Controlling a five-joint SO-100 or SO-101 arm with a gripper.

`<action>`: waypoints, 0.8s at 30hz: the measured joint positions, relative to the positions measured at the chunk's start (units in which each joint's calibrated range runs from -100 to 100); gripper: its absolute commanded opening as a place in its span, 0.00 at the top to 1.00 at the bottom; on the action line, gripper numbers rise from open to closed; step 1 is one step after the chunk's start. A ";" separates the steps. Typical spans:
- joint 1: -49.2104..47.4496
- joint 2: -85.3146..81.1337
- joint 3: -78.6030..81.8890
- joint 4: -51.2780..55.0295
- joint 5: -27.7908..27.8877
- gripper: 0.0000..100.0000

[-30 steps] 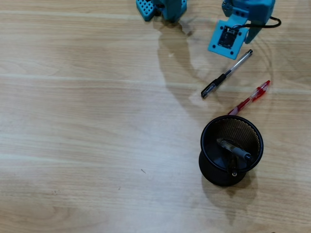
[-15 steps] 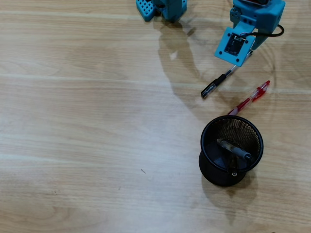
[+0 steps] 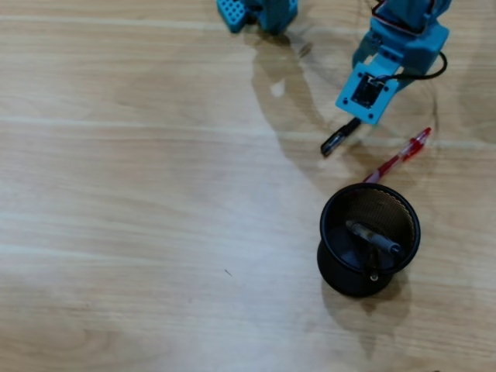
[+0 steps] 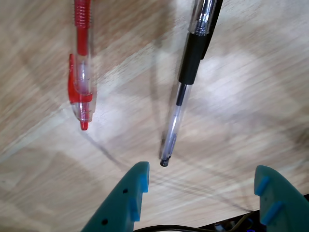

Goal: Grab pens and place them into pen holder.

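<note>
Above claw (image 4: 203,181) | clear pen (image 4: 186,82) between spread fingers | claw released

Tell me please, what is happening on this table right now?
A blue robot arm is collecting pens into a black mesh pen holder, which already has pens inside. Its gripper is open and hovers above the end of the clear pen with the black cap, not touching it. The red-and-clear pen lies beside it on the wooden table.
</note>
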 measured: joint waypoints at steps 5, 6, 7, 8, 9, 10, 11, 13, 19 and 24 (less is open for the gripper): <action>1.43 3.31 0.00 0.00 0.00 0.75; 1.72 3.99 0.00 0.00 0.00 0.75; 1.91 4.67 -0.09 -0.17 0.00 0.75; 2.00 5.44 0.00 -0.43 0.00 0.75; 2.29 5.95 0.00 -0.69 0.00 0.75; 2.48 6.20 0.00 -0.69 0.00 0.75; 2.57 6.54 -0.09 -0.69 0.00 0.75; 2.57 7.48 0.00 -0.69 0.00 0.75; 4.95 7.82 0.00 -0.69 0.68 0.75; 5.72 7.82 2.22 -6.13 1.92 0.75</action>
